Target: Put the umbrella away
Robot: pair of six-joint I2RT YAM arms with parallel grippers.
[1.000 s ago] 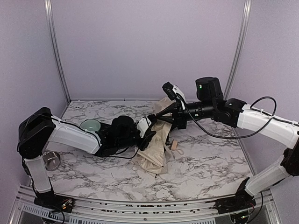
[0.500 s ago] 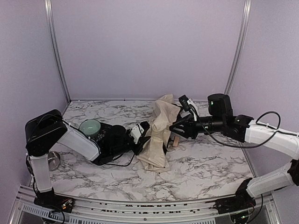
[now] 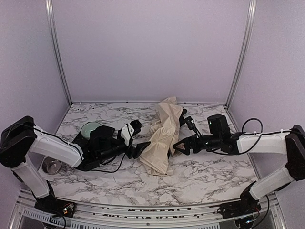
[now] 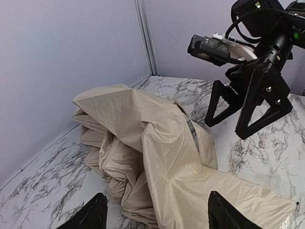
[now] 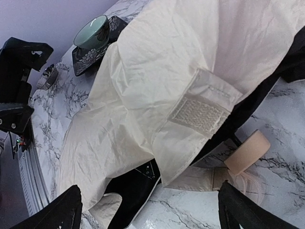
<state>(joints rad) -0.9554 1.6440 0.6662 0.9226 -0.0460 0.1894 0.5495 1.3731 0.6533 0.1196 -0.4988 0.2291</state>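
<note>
The umbrella [image 3: 161, 138] lies collapsed on the marble table as a crumpled cream-beige heap, with neither gripper touching it. In the left wrist view its folds [image 4: 157, 157] fill the middle. The right wrist view shows its fabric [image 5: 143, 86], a hook-and-loop strap tab [image 5: 200, 112], some black lining [image 5: 138, 191] and the tan handle [image 5: 248, 151] resting on the table. My left gripper [image 3: 139, 138] is open just left of the heap, nothing between its fingers [image 4: 157, 217]. My right gripper [image 3: 179, 146] is open just right of it, also empty [image 5: 152, 210]. The shaft is hidden under the fabric.
A teal bowl [image 3: 91, 129] sits on a dark patterned tray [image 5: 81, 59] behind the left arm. A small metal cup [image 3: 51, 165] stands near the left edge. Purple walls close in the back and sides. My right gripper [image 4: 248, 107] shows across the heap in the left wrist view.
Both grippers have opened and let go of the umbrella, which has settled onto the table. Each arm has drawn back from the fabric, and the right arm has come down low.
</note>
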